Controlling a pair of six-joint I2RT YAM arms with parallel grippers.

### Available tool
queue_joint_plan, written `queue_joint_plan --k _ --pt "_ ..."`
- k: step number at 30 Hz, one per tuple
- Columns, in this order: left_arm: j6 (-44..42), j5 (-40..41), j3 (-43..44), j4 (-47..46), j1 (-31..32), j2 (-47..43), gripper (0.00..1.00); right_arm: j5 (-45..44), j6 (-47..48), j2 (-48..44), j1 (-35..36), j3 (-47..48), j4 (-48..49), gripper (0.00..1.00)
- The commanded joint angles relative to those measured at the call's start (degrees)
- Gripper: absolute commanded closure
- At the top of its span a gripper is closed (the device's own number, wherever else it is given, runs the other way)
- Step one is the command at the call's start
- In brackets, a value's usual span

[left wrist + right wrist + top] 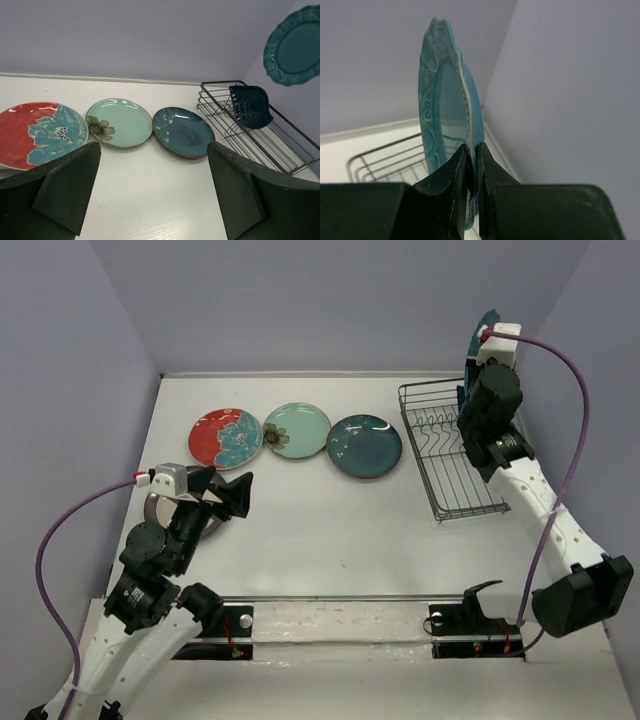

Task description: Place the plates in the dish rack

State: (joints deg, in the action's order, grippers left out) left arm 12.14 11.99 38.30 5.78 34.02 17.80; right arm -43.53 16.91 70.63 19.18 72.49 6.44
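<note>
The right gripper's [472, 150] fingers were pinched nearly shut on the lower rim of the teal scalloped plate [445, 100], one finger on each face, so that the plate stood on edge straight up out of the fingertips, its rim toward the wrist camera. Below and beyond it lay the wire floor of the dish rack [385, 165], with the plate held in the air above the rack's far end and not touching the wires. A navy blue plate [251, 104] already leaned among the tines at that far end of the rack. The left gripper [153, 147] hung with its fingers spread wide and nothing between them, high over the table [330, 540] on the left side. Beyond its fingertips, well apart from them, three plates lay flat in a row toward the back wall: the red-and-blue floral plate [35, 132] on the left, the pale mint plate [122, 121] just beside it, and the dark teal glazed plate [182, 131] next, nearest the rack. A grey-brown plate [158, 508] lay flat on the table under the left wrist, mostly hidden by the arm.
</note>
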Motion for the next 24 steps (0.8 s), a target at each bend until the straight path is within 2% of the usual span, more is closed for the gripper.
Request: queue_joint_plan --k 1,7,16,24 --pt "-0.2 -0.9 1.1 -2.7 0.6 0.0 0.01 8.0 9.5 3.4 -2.6 6.8 6.6 0.93" --pt "-0.1 -0.7 1.0 -2.7 1.3 -0.9 0.01 9.8 18.6 6.9 -4.5 6.7 6.6 0.93" --pt "-0.3 -0.3 1.0 -2.7 2.2 -0.8 0.01 15.5 18.0 8.9 -9.6 5.8 1.8 0.93" --pt "-0.3 0.0 1.0 -2.6 2.5 -0.9 0.01 16.7 15.6 11.1 -11.4 4.8 0.7 0.93"
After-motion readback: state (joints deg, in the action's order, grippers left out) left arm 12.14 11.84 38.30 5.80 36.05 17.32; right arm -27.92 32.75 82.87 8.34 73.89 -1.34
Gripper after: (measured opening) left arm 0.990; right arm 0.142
